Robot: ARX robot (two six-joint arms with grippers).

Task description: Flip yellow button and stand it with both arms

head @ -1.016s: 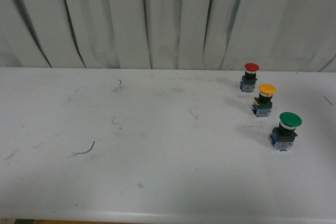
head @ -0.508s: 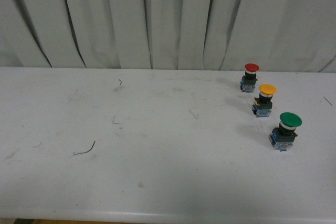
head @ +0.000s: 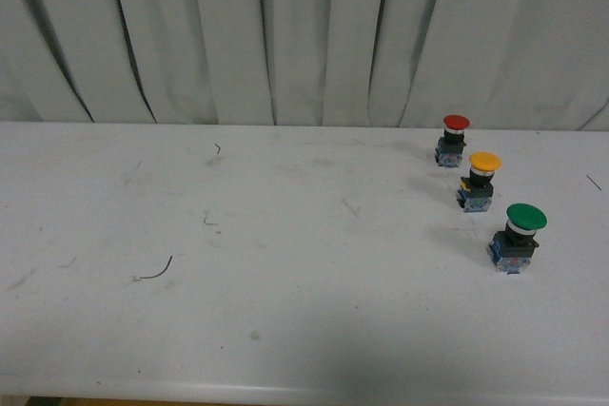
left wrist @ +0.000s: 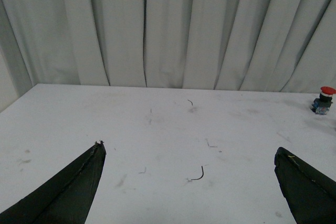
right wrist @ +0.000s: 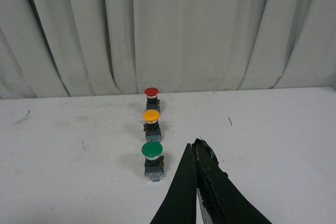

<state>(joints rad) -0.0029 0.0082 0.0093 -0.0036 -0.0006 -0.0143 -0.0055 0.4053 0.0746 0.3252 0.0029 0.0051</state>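
Note:
The yellow button stands upright on the white table, cap up, between a red-capped button and a green-capped one. The right wrist view shows the same row: yellow button in the middle. My right gripper is shut with nothing in it, its tips lying beside the green button and apart from it. My left gripper is open wide over bare table, far from the row; only the red button shows in its view. Neither arm appears in the front view.
A pleated grey curtain closes off the back of the table. A thin curved wire scrap lies on the left half, also seen as the wire scrap between the left fingers. The table's front edge runs along the bottom.

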